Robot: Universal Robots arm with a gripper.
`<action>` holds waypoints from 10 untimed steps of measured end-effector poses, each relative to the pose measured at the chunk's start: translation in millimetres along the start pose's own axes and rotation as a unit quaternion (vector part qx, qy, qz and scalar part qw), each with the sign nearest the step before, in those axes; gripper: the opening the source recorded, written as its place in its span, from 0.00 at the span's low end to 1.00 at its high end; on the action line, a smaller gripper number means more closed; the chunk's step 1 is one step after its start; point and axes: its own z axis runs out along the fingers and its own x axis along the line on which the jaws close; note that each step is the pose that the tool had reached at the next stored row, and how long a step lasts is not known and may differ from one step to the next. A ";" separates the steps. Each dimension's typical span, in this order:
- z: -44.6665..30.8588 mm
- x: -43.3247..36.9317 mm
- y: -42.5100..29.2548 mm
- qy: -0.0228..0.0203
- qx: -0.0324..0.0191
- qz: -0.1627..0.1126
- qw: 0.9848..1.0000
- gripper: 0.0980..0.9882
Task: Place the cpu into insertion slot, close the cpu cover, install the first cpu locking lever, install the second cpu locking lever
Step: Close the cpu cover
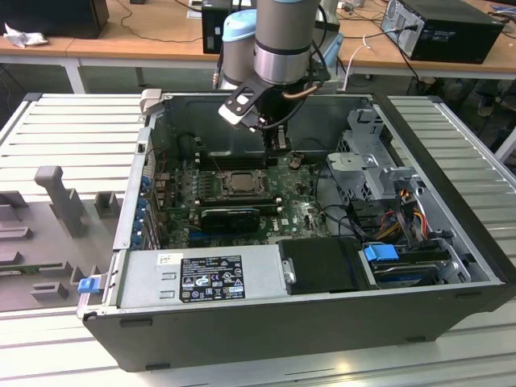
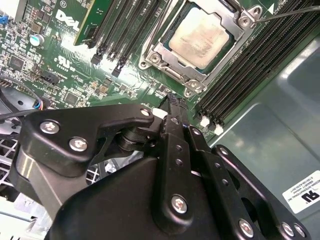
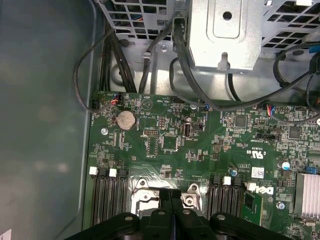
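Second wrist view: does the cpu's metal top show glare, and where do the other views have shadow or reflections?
In the second wrist view the cpu has a soft pale sheen, not washed out; in the first wrist view the case wall carries faint pale reflections; in the exterior view the motherboard lies dimmer than the ribbed table.

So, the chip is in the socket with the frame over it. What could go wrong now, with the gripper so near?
1. The gripper, shut, hangs just beside the cpu cover. A small sideways error could scrape the memory slots or the small board parts near it.
2. A thin lever seems not yet latched, so a knock might lift the cpu cover off the cpu.
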 end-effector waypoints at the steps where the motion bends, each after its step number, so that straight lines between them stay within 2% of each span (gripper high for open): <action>1: 0.0 0.0 -0.2 0.000 0.000 0.000 1.000 0.01; 10: -0.1 0.2 -2.7 0.000 0.000 0.000 1.000 0.01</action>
